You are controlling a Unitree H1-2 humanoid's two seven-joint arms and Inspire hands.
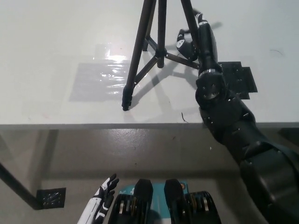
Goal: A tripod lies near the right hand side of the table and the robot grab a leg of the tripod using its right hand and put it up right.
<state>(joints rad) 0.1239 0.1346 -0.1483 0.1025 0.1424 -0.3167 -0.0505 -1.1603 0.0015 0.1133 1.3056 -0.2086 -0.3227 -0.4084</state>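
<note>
Tripod [156,42]: black, standing on the white table [56,42], legs spread, its top cut off by the upper edge of the picture.
Near leg [136,60]: slants down toward the table's front edge, its foot planted on the table, well left of the right hand's fingers.
Middle leg [162,32]: runs almost straight down the picture to the brace hub, just left of the fingers.
Right leg [190,21]: passes by the fingers; its lower end is hidden behind the hand.
Braces [175,57]: thin struts join the three legs low down; one runs right, to a point just beneath the fingers.
Right hand [198,39]: black, reaching up over the table from the lower right, open beside the right leg.
Right fingers: open beside the leg, not holding it.
Left hand [103,198]: white, resting low below the table's front edge, far down and left of the right fingers.
Left fingers: spread apart, holding nothing.
Black mat [240,79]: flat on the table, just right of the right wrist, below and right of the fingers.
Glossy patch [100,74]: a shiny sheet on the table left of the near leg's foot, well left of the right fingers.
</note>
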